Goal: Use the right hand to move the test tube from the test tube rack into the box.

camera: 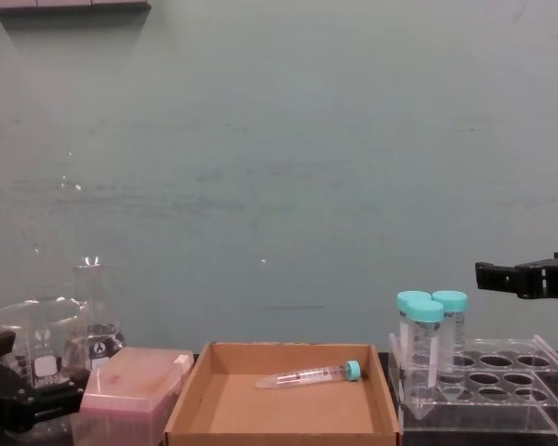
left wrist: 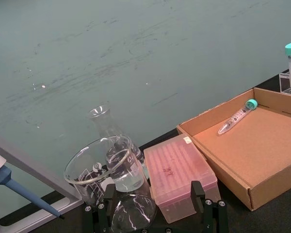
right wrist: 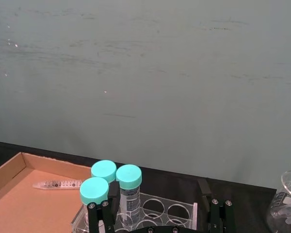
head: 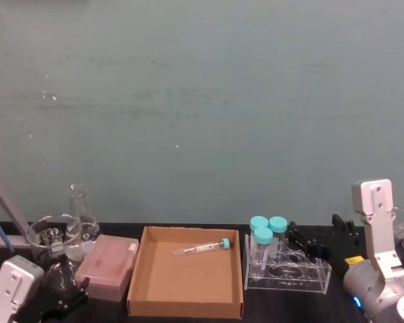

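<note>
The test tube (head: 203, 248) lies flat in the box (head: 148, 296). The right hand (head: 321, 241) hovers above the test tube rack (head: 303, 281), fingers (right wrist: 214, 213) spread open, holding nothing.

A scuffed, pale teal wall (head: 202, 101) rises behind a black tabletop (head: 283, 306), seemingly under even light.

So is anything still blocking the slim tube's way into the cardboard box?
Nothing does: the slim clear teal-capped test tube already lies flat inside the shallow brown cardboard box. The right gripper sits above the clear acrylic rack, apart from the tube.
</note>
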`<control>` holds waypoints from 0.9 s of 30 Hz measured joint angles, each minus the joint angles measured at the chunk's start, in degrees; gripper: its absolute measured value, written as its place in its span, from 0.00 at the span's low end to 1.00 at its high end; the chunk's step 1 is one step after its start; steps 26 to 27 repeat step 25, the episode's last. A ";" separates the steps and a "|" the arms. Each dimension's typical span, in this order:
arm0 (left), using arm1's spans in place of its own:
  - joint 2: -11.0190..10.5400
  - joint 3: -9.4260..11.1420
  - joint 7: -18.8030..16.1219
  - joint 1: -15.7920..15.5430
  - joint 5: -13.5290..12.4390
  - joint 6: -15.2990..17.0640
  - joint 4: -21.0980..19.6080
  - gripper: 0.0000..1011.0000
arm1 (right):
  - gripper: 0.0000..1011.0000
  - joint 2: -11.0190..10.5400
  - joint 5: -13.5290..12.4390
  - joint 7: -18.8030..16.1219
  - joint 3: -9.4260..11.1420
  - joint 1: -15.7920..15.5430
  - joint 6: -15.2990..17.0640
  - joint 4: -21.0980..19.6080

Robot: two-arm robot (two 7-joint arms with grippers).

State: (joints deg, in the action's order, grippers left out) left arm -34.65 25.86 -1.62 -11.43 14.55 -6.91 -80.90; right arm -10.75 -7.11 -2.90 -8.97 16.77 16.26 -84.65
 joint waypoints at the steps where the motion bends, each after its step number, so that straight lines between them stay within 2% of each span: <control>1: 0.00 0.00 0.00 0.00 0.00 0.00 0.00 0.99 | 0.99 -0.01 0.00 0.01 -0.01 0.00 -0.03 0.00; 27: 0.00 0.00 0.00 0.00 0.00 0.00 0.00 0.99 | 0.99 -0.13 0.09 0.23 -0.24 0.05 -0.67 0.03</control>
